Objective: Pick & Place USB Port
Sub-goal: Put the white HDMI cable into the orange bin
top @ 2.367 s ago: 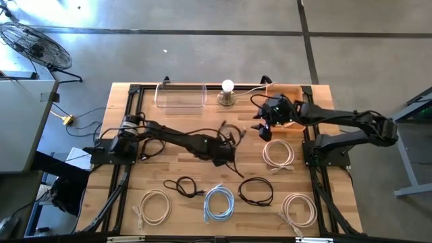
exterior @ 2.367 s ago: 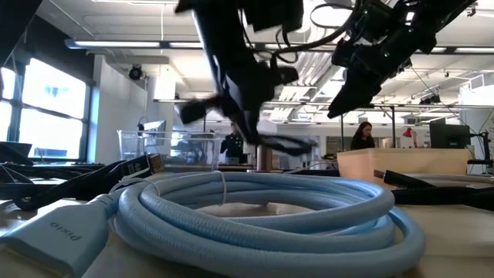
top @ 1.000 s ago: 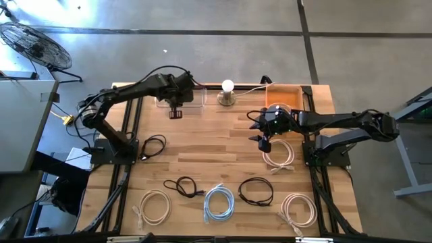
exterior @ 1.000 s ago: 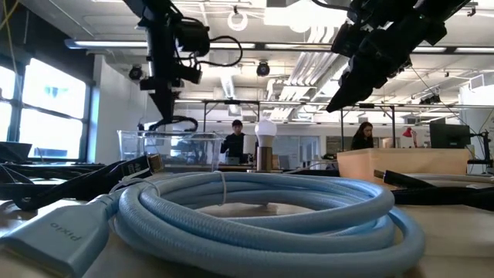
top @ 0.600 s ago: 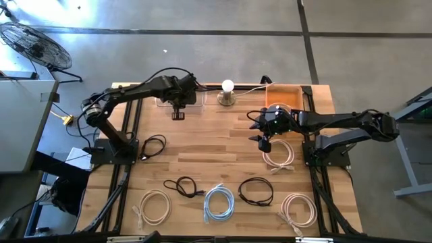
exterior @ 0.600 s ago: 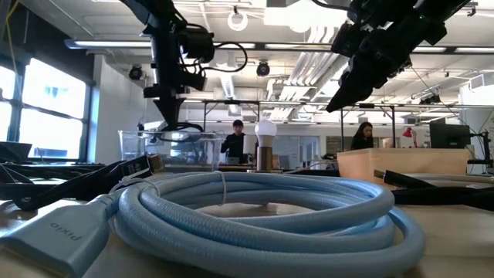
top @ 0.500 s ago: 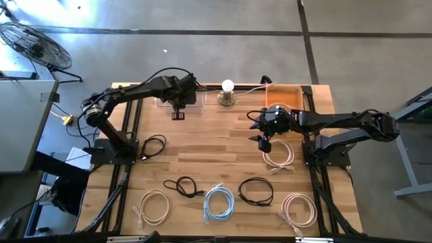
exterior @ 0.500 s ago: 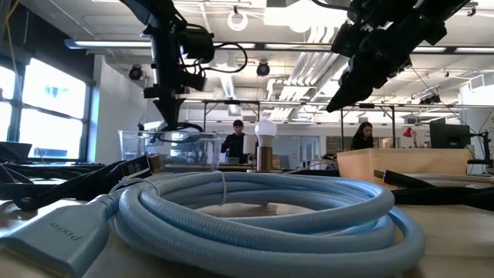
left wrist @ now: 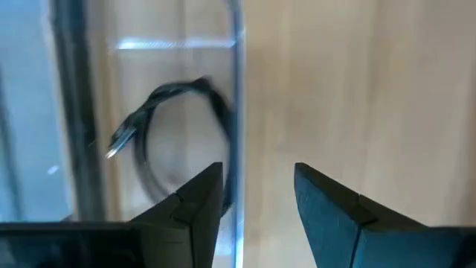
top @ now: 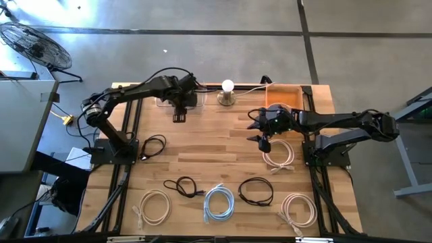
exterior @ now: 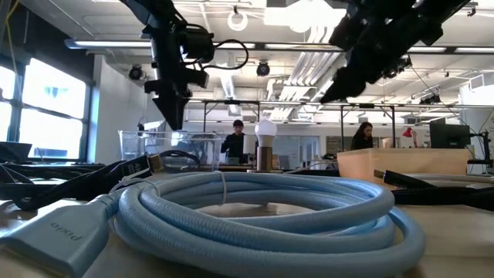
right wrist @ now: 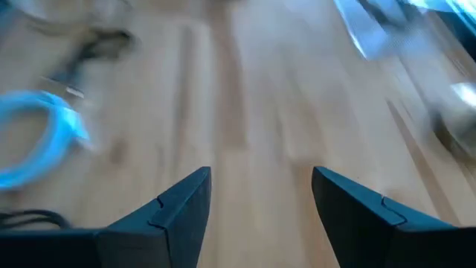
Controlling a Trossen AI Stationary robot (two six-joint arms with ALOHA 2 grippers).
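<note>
Cable coiled black (left wrist: 175, 141) lay inside the clear box (top: 180, 95) at the back of the desk (top: 209, 145), seen through the box's wall in the left wrist view. The left hand (top: 179, 116) hung above the desk just in front of that box, near its front wall, with its fingers (left wrist: 195, 199) spread apart and nothing between them; the cable sat beyond the fingertips and behind the wall, clear of the hand. In the low view the same hand (exterior: 171, 116) pointed down over the box (exterior: 168, 147).

The right hand (top: 262, 133) was held above the desk's right middle, just in front of the wooden tray (top: 287, 98) and beside the white cable coil (top: 277, 154). Its fingers (right wrist: 175, 205) were also apart and empty, with bare wood showing in the gap and a blue cable (right wrist: 33, 141) off to one side.

Near the front edge lay a row of coils: a white one (top: 154, 204), a small black one (top: 183, 186), a light blue one (top: 219, 202), another black loop (top: 256, 191) and a white coil (top: 298, 208) at the right. A further black cable (top: 154, 146) rested by the left arm's base. A lamp with a round white bulb (top: 227, 91) stood between the clear box and the wooden tray.
</note>
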